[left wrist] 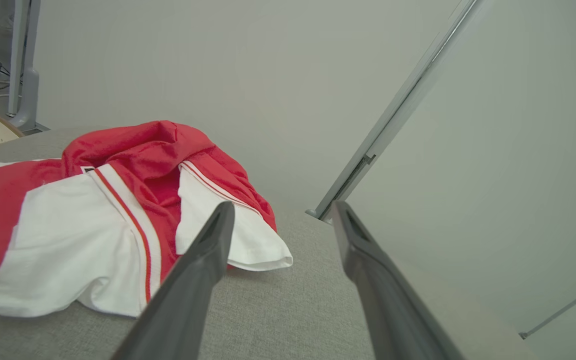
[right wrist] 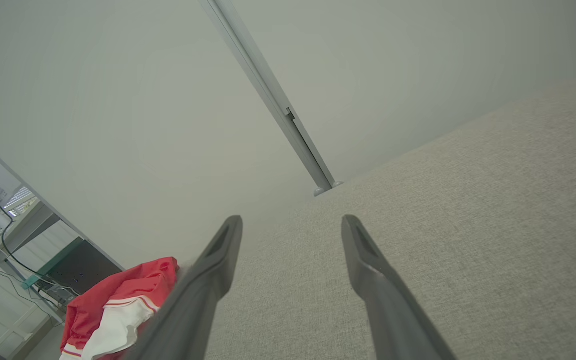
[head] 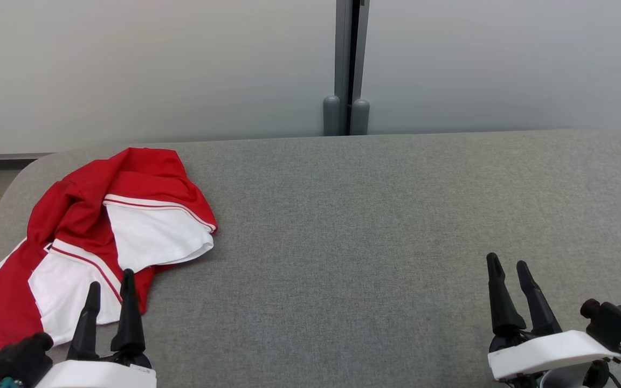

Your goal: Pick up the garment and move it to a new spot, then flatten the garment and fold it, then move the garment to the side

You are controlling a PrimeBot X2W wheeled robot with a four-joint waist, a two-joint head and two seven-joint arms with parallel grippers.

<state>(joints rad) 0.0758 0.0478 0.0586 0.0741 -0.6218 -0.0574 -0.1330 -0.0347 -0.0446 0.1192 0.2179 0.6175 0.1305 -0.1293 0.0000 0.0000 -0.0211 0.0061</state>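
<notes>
Red-and-white garment (head: 143, 178) lies crumpled just ahead of my left tool (head: 111, 279).
Both tools spread wide, holding nothing; my right tool (head: 506, 261) is well apart from it.

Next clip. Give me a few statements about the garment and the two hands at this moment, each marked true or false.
1. The garment lies crumpled at the left end of the grey surface. True.
2. The right hand is shut on a sleeve. False: it is open over bare surface, far from the garment, and holds nothing.
3. The left hand is open and close to the garment's near edge. True.
4. The garment is blue and white. False: it is red and white.
</notes>
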